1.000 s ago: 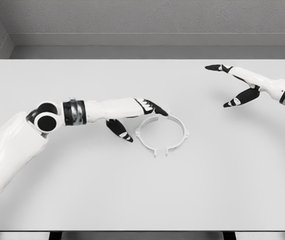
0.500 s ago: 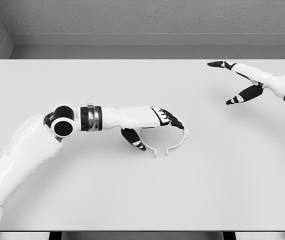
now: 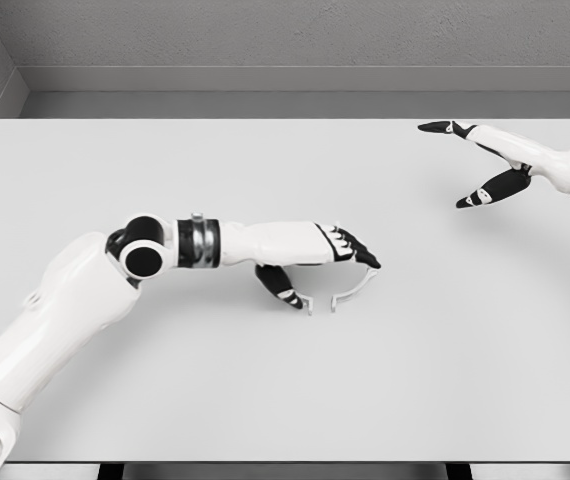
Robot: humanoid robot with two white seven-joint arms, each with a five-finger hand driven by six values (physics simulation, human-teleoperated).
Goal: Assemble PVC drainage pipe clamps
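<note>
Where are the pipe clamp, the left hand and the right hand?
pipe clamp (image 3: 353, 292): head view, exposed front-right rim.
left hand (image 3: 337, 250): head view, back of the hand.
right hand (image 3: 493, 160): head view, palm area.

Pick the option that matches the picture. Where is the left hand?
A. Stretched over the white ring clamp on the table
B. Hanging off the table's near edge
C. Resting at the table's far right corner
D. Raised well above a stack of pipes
A: the left hand reaches across the ring clamp, covering most of it, fingers extended.

Left hand (image 3: 325, 255) reaching flat toward centre, fingers extended, right hand (image 3: 485, 160) raised far right, fingers spread
</note>
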